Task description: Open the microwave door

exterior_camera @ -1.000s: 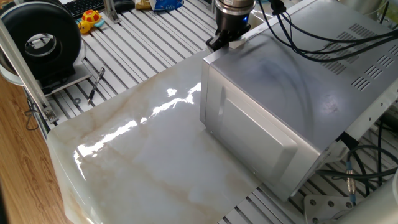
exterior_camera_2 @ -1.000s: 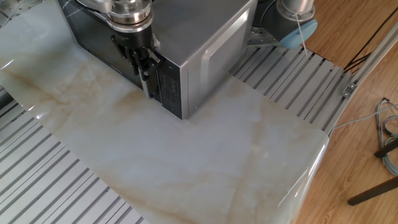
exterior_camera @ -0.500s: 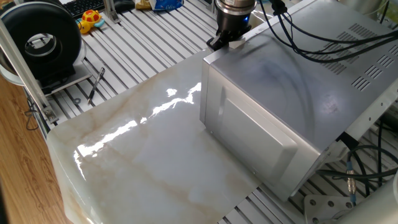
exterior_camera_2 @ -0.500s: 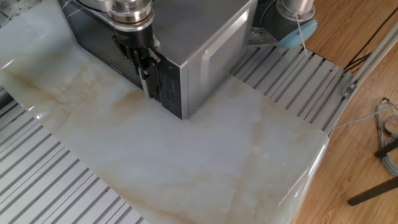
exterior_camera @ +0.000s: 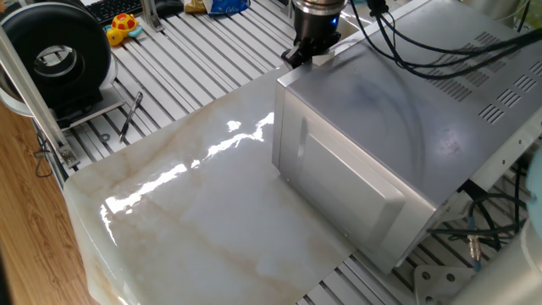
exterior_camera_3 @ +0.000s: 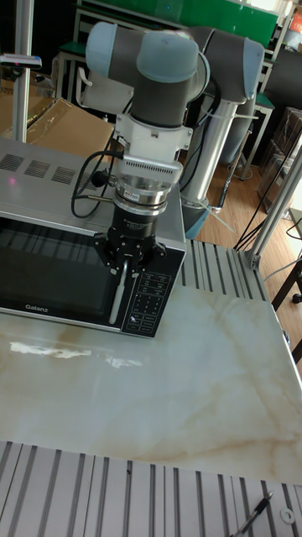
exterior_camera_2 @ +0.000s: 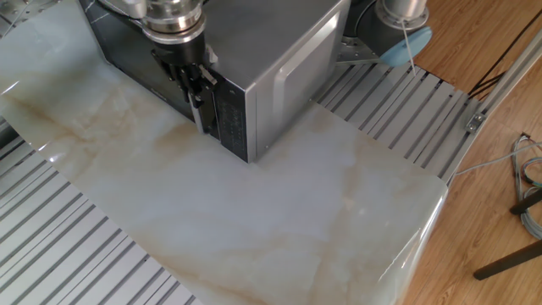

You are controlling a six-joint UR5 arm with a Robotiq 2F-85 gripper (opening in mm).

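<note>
microwave [exterior_camera_3: 50,252] on marble slab [exterior_camera_3: 168,394]

One fixed view looks down from high beyond the microwave [exterior_camera: 398,144], on its silver side face, so the fingers [exterior_camera: 298,56] sit at the far top edge with the marble tabletop [exterior_camera: 195,220] spreading toward the camera. The other fixed view looks steeply down from the opposite side, the fingers [exterior_camera_2: 196,89] upper left and tabletop [exterior_camera_2: 279,212] below them. The tall fixed view faces the microwave door [exterior_camera_3: 54,273] nearly head-on, close in, fingers [exterior_camera_3: 127,273] at centre; all three share the fingers, microwave and tabletop.
</note>
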